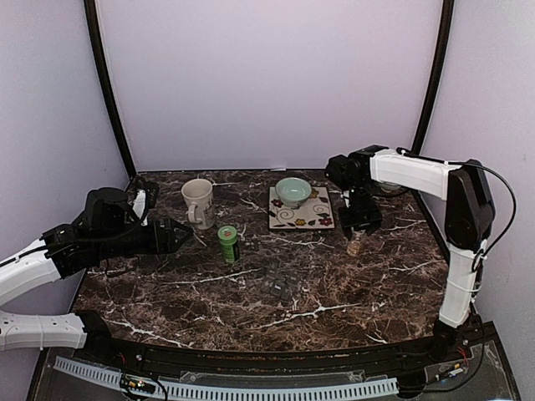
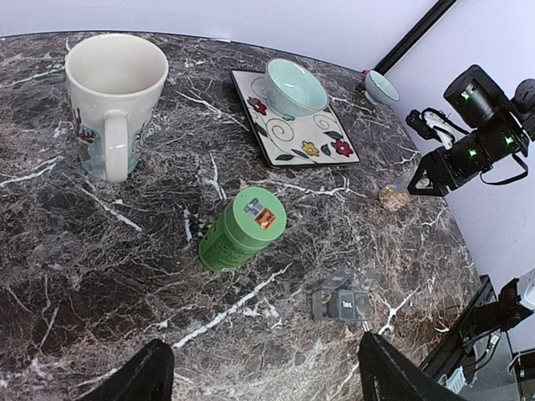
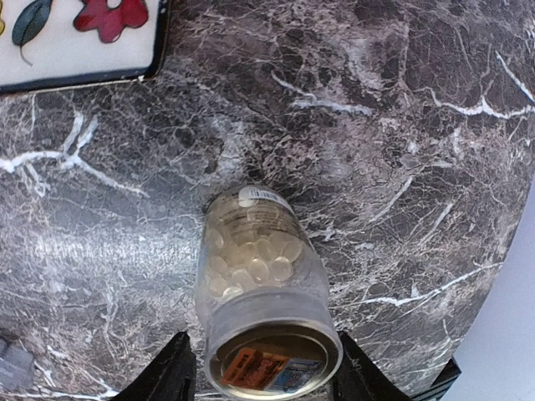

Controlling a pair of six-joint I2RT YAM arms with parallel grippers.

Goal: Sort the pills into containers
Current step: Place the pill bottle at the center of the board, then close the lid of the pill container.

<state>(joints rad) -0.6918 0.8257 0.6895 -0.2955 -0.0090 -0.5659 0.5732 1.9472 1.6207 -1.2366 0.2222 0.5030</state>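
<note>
A clear pill bottle (image 3: 263, 292) with a grey cap stands upright on the marble table (image 1: 334, 284), holding pale rounded pills (image 3: 255, 255). My right gripper (image 3: 263, 380) hangs over it, open, its black fingers (image 3: 171, 372) flanking the cap with a sliver of space on the left. From above, the bottle (image 1: 354, 244) sits under that gripper (image 1: 361, 221). The containers (image 1: 280, 284), a small dark grey strip of compartments (image 2: 343, 301), lie mid-table. My left gripper (image 2: 267, 380) is open and empty, hovering at the left (image 1: 180, 236), short of the strip.
A green capped bottle (image 1: 227, 243) (image 2: 242, 228) stands left of centre, next to a cream mug (image 1: 198, 203) (image 2: 113, 100). A pale green bowl (image 1: 293, 191) (image 2: 295, 86) rests on a flowered square tile (image 1: 303, 219). A second small bowl (image 2: 382, 86) sits far right.
</note>
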